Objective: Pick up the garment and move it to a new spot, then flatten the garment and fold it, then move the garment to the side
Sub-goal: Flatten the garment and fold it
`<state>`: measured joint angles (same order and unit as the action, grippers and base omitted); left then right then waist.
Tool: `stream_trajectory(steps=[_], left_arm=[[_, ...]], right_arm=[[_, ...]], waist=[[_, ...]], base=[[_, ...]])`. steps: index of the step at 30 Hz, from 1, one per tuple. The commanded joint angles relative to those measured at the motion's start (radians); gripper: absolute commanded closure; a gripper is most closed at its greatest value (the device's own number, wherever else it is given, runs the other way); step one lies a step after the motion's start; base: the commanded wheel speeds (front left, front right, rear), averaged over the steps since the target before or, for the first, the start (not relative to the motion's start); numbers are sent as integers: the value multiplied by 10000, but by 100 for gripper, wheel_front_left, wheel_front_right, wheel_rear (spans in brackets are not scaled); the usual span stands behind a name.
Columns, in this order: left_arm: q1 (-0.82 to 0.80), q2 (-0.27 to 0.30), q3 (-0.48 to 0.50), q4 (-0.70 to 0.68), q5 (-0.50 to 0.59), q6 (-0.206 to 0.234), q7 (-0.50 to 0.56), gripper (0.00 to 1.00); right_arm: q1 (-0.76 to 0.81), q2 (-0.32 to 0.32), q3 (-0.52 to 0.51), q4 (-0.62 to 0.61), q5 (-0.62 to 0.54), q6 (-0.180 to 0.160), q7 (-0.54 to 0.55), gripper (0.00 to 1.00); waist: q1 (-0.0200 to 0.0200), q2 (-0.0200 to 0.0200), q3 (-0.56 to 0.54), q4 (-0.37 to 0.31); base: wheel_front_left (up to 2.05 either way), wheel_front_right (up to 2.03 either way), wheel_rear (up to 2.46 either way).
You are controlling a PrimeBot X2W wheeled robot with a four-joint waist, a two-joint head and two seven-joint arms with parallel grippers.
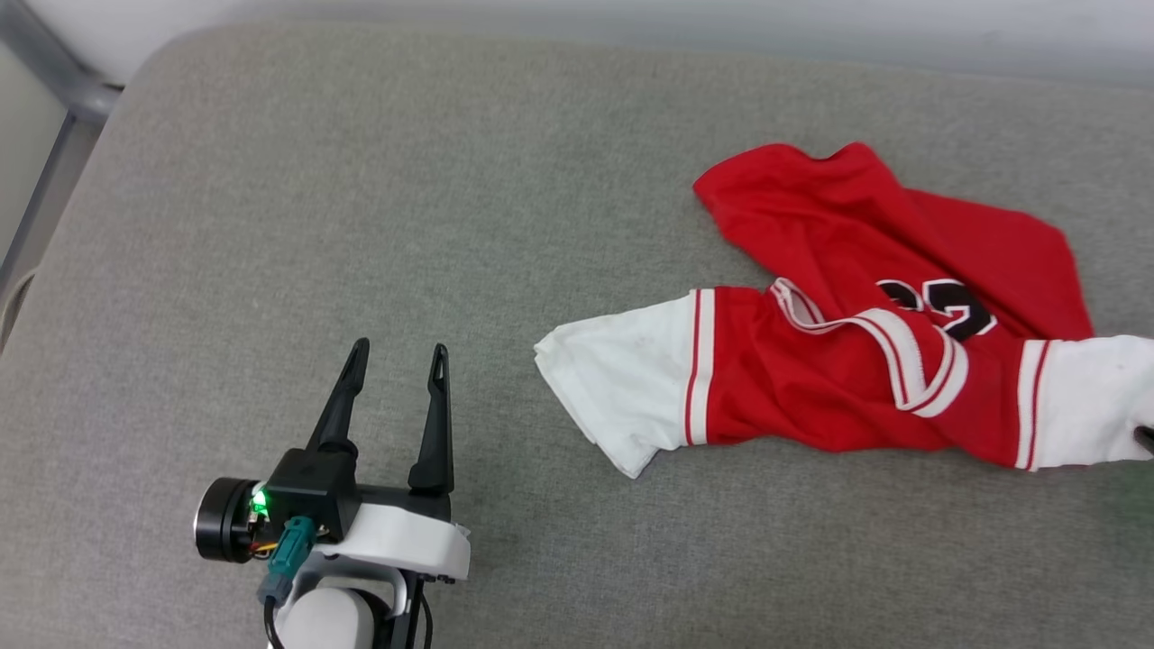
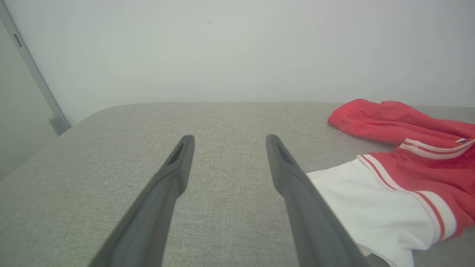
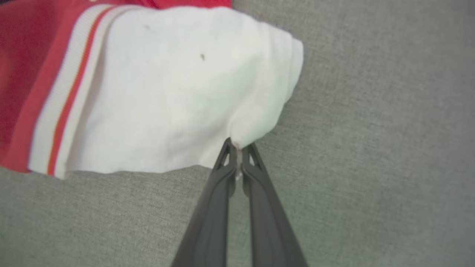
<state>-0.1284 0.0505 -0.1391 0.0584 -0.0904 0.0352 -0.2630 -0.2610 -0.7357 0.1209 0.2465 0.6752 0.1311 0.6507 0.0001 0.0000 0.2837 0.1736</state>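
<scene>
Grey woven cushion [image 1: 361, 225]; right hand [image 3: 237, 148] pinches crumpled garment [image 1: 811, 388] by sleeve [image 3: 167, 92], left hand [image 1: 400, 347] spread

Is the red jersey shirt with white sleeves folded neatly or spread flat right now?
Neither: the red jersey T-shirt with white sleeves lies crumpled on the grey fabric surface, body bunched, black number partly hidden.
</scene>
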Motion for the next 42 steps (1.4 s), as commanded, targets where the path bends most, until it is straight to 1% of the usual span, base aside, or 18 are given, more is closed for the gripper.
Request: stream_trajectory(steps=[1,5,8,10,14,17,21,25,29,30,31,34,37,39,42], left_arm=[[83,-5,30,20,78,-26,-25,0],[317,-5,88,53,78,-12,-25,0],[496,-5,148,49,92,-11,-25,0],[580,-5,176,60,75,-40,-25,0],[644,-5,229,68,82,-61,-25,0],[717,-5,289,84,121,-98,-25,0],[769,-5,386,148,176,-178,-25,0],[793,-5,459,207,216,-261,-25,0],[823,-5,449,260,216,-312,-25,0],[854,-5,439,257,214,-299,-25,0],[870,-5,430,248,212,-281,-25,0],[940,-5,494,250,243,-294,-25,0],[911,65,604,275,276,-368,-25,0],[769,131,648,284,326,-455,-25,0],[522,255,700,268,365,-619,-25,0]], right_arm=[[186,-84,-49,-164,-28,-8,-120,100],[945,-177,-385,-1044,-5,-8,-452,100],[1732,-69,-950,-1700,96,-8,-500,100],[2379,110,-1445,-1996,97,-8,-436,100],[3699,665,-2516,-2318,107,-8,-177,100],[4478,1178,-3156,-2272,105,-8,42,100],[5178,1734,-3801,-1865,58,-8,323,100],[5428,2139,-3913,-1234,-4,-9,346,100],[5318,2524,-3573,-630,-97,-8,-21,100],[5234,2566,-3542,-563,-151,-8,-303,78],[5126,2549,-3506,-525,-237,-8,-581,0],[4875,2246,-3420,-582,-754,-8,-1548,0],[4540,2181,-3621,-830,-1333,-9,-2755,0],[4304,2276,-3726,-1072,-1761,-8,-3498,0],[3938,2583,-3855,-1507,-2453,-8,-4498,0]], waist=[[-1,0,-269,-177],[-1,0,-699,-395],[-1,0,-901,-545],[-1,0,-969,-604],[-1,0,-1045,-681],[-1,0,-1094,-724],[-1,0,-1173,-749],[-1,0,-1244,-752],[-1,0,-1350,-721],[-1,0,-1375,-723],[-1,0,-1402,-730],[-1,0,-1478,-777],[-1,0,-1552,-851],[-1,0,-1598,-895],[-1,0,-1674,-952]], base=[[0,0,0],[0,0,0],[0,0,0],[0,0,0],[0,0,0],[0,0,0],[0,0,0],[0,0,0],[0,0,0],[0,0,0],[0,0,0],[0,0,0],[0,0,0],[0,0,0],[0,0,0]])
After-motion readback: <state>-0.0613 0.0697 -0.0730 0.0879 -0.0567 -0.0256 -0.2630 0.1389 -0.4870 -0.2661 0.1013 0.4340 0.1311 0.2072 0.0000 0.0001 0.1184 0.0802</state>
